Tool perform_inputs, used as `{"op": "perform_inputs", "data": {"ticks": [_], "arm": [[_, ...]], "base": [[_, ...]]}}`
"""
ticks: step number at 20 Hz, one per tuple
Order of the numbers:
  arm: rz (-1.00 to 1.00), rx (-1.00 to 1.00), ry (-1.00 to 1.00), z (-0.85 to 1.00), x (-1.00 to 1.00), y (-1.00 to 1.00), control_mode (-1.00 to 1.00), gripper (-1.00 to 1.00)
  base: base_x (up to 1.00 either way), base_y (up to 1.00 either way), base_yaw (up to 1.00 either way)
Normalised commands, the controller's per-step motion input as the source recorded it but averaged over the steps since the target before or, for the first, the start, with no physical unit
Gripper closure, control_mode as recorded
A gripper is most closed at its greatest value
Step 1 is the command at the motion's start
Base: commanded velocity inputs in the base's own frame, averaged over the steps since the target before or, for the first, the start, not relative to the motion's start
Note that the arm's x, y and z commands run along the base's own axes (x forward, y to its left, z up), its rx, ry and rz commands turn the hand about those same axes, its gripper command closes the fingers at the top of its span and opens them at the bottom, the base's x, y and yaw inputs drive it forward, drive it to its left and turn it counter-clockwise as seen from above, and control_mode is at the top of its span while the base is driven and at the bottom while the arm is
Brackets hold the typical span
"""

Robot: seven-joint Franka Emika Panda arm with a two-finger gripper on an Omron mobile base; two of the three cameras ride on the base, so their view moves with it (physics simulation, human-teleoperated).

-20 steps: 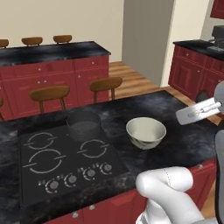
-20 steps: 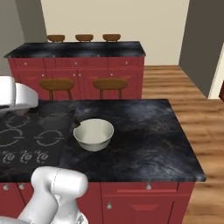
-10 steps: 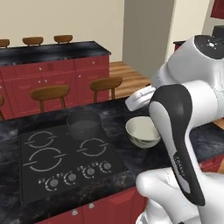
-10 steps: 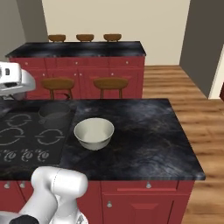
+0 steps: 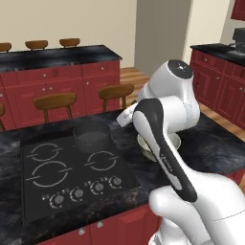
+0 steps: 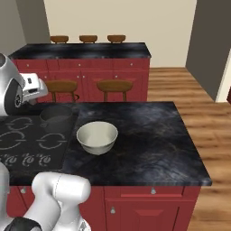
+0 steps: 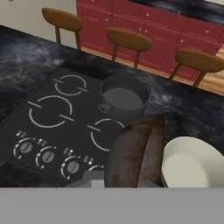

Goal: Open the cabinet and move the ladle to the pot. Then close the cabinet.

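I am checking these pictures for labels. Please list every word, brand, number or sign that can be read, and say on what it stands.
No readable text.
Small pale marks by the knobs of the cooktop: too small and blurred to read.
The pot and bowl carry no writing.

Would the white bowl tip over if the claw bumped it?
Probably not easily: the bowl looks wide and low, sitting flat on the counter. A push would likely slide it. Its rounded sides might let it rock.

Both base views look forward and down from behind the arm, left and right. They share the pot [image 5: 91, 135] and bowl [image 6: 97, 137]. The hand view looks down on them from nearer.
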Motion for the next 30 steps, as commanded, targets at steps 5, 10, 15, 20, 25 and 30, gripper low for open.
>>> {"op": "perform_inputs", "data": {"ticks": [5, 10, 15, 20, 25, 30], "arm": [[0.00, -0.11, 0.03, -0.36, 0.51, 0.48, -1.00, 1.00], [0.00, -0.03, 0.12, -0.33, 0.66, 0.35, -1.00, 1.00], [0.00, 0.00, 0.13, -0.40, 0.78, 0.21, -1.00, 1.00], [-0.01, 0.00, 0.12, -0.44, 0.77, 0.10, -1.00, 1.00], [-0.03, -0.01, 0.07, -0.54, 0.81, 0.15, -1.00, 1.00], [-0.05, -0.01, 0.03, -0.51, 0.74, 0.19, -1.00, 1.00]], "base": [[0.00, 0.00, 0.00], [0.00, 0.00, 0.00], [0.00, 0.00, 0.00], [0.00, 0.00, 0.00], [0.00, 0.00, 0.00], [0.00, 0.00, 0.00]]}}
